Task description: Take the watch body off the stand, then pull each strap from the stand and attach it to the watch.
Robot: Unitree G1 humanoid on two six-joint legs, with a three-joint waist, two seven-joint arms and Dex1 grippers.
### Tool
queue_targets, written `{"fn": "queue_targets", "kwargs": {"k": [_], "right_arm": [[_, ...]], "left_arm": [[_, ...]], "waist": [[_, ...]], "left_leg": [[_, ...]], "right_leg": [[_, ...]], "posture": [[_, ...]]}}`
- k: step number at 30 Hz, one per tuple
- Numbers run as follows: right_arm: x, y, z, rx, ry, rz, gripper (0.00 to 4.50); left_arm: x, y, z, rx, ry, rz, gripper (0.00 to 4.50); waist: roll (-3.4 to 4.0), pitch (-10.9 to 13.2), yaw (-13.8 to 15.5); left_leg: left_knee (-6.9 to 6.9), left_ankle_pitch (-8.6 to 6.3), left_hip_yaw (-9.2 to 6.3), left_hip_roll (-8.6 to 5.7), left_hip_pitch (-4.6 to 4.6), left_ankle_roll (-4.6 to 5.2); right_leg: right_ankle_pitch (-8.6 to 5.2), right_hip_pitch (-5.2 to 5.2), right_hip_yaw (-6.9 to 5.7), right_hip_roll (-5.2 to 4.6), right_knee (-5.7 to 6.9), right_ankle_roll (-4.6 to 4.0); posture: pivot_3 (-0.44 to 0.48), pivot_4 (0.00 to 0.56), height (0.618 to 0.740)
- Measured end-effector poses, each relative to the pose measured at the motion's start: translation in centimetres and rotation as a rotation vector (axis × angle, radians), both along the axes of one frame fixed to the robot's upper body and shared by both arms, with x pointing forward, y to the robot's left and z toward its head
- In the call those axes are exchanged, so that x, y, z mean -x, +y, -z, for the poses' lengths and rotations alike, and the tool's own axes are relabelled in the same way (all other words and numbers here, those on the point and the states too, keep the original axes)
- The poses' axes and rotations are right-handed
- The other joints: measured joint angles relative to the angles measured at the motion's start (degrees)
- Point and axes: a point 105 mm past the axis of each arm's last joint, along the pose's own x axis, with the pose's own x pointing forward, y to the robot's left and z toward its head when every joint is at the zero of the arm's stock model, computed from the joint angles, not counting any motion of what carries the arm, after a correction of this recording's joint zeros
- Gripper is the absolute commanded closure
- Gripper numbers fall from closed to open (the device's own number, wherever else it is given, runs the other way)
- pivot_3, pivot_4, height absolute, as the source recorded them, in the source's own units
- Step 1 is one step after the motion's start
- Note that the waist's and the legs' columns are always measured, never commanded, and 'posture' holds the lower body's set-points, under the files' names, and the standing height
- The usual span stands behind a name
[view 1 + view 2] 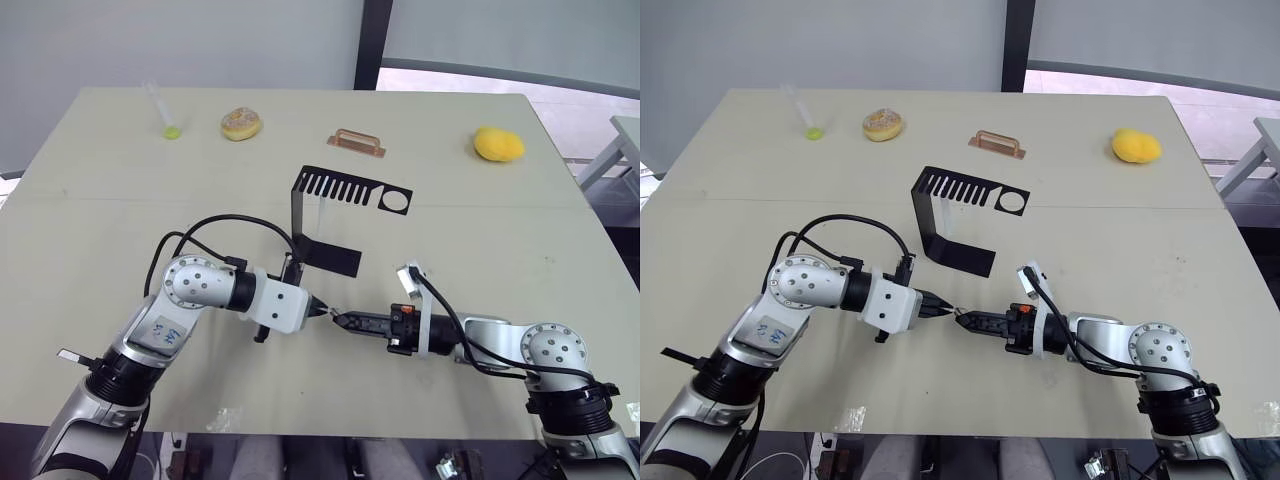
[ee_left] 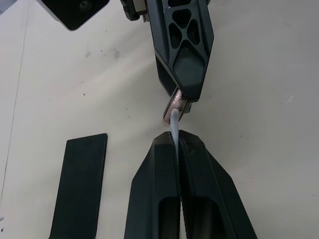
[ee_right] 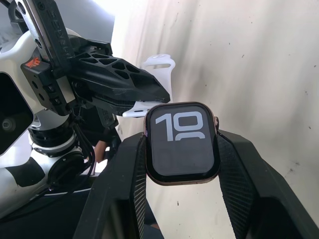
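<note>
A pale beige worktop (image 1: 480,230) spreads below me against a grey wall. My right hand (image 3: 182,149) is clamped on the small rounded-square black watch body (image 3: 182,143), white digits facing its wrist camera. My left hand (image 2: 175,142) pinches a slim white rubbery strap (image 2: 175,127) between closed fingers, its tip touching the watch body's metallic edge. Both hands meet near the worktop's front edge. Just behind them stands the black thin-metal C-shaped stand (image 1: 340,190), comb slots and round hole on top, flat foot below. Along the far edge I see a clear tube with a green tip (image 1: 165,112), a small brown bun (image 1: 241,124), a copper-coloured handle bar (image 1: 358,142) and a yellow lemon-shaped object (image 1: 498,144).
</note>
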Motion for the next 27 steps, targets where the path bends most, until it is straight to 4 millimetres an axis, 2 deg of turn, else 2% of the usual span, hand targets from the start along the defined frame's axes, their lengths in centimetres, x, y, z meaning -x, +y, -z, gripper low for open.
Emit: {"fn": "queue_targets", "kwargs": {"k": [27], "right_arm": [[0.05,0.01,0.24,0.014,0.004,-0.002,2.99]], "left_arm": [[-0.14,-0.26,0.52,-0.017,-0.002,-0.008,4.50]], "waist": [[0.00,0.0,0.0]], "left_leg": [[0.00,0.00,-0.01,0.00,-0.02,0.00]], "right_leg": [[0.00,0.00,-0.02,0.00,-0.03,0.00]], "posture": [[0.000,0.150,0.740]]}}
